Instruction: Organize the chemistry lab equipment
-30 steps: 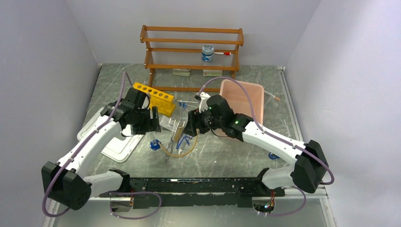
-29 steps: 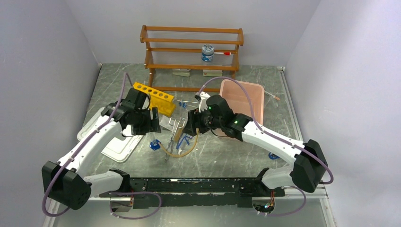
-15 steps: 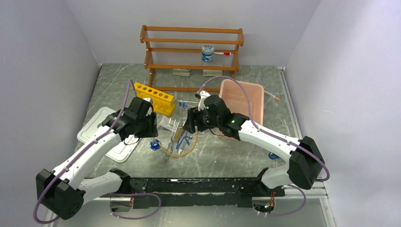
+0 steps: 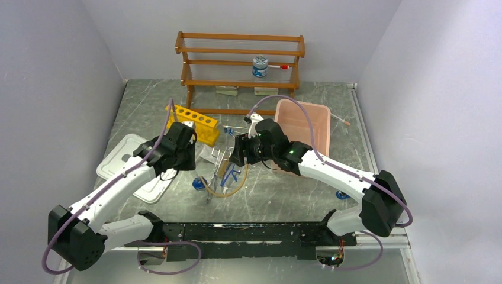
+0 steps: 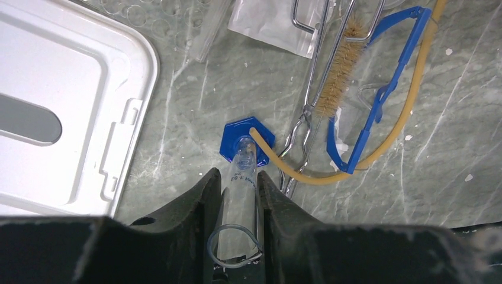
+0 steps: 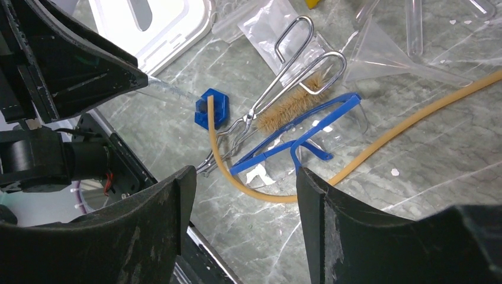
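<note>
A small clear cylinder stands on the table, its blue hexagonal base [image 5: 247, 137] pointing away from my left gripper [image 5: 238, 177]. The left jaws press on both sides of the cylinder's body. In the top view the left gripper [image 4: 188, 163] sits just behind the base [image 4: 199, 183]. One end of the tan hose [image 5: 408, 100] rests on the base. Metal tongs [image 5: 311, 100], a brush [image 5: 337, 71] and blue-framed glasses [image 5: 379, 100] lie beside it. My right gripper [image 6: 245, 174] hovers open above the hose [image 6: 408, 115], holding nothing. The yellow rack [image 4: 192, 121] stands behind.
A white lid [image 4: 127, 165] lies under the left arm. A pink bin [image 4: 305, 121] sits behind the right arm. A wooden shelf [image 4: 240, 59] at the back holds a jar [image 4: 260, 65]. A clear funnel [image 6: 379, 59] and plastic bag lie by the tongs.
My left gripper turned a little in place at the cylinder, and its jaws closed from wide open onto it. The base shifted slightly right. The right arm barely moved.
</note>
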### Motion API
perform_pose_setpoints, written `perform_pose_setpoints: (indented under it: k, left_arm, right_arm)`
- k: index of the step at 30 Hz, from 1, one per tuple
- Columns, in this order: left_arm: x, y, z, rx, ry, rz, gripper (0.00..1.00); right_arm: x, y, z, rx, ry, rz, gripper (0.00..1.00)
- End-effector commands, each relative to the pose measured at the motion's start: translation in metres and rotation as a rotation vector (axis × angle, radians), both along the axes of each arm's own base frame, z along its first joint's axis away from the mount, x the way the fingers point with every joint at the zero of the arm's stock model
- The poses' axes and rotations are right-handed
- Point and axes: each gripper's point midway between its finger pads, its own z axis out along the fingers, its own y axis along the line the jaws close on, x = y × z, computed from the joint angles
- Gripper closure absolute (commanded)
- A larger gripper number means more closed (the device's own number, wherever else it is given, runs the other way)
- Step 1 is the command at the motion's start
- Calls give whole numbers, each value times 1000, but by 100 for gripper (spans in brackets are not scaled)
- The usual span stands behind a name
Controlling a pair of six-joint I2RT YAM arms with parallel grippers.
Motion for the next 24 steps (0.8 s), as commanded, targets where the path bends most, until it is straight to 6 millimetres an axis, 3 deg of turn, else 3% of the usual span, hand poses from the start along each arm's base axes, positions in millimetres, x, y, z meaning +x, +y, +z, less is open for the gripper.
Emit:
perform_pose_setpoints:
  k: [1,7,15,17,19,24]
  left_arm:
    - [9,-2,23,6,-56,-6,74]
    - [12,6,66,18,-113,27,75]
    - [21,7,133,-19,-217,50,75]
    - [23,-4,147,-72,-232,11,76]
    - [21,-28,159,-162,-227,-93,75]
    - [10,-72,182,-355,-273,-306,76]
  right_arm:
    - [7,10,24,45,-74,37,34]
    - [0,37,51,148,-184,220,33]
    - [-1,70,111,344,-446,363,29]
    - [-1,75,125,380,-497,389,28]
    - [-1,80,133,386,-529,425,28]
    - [-3,75,131,305,-592,488,27]
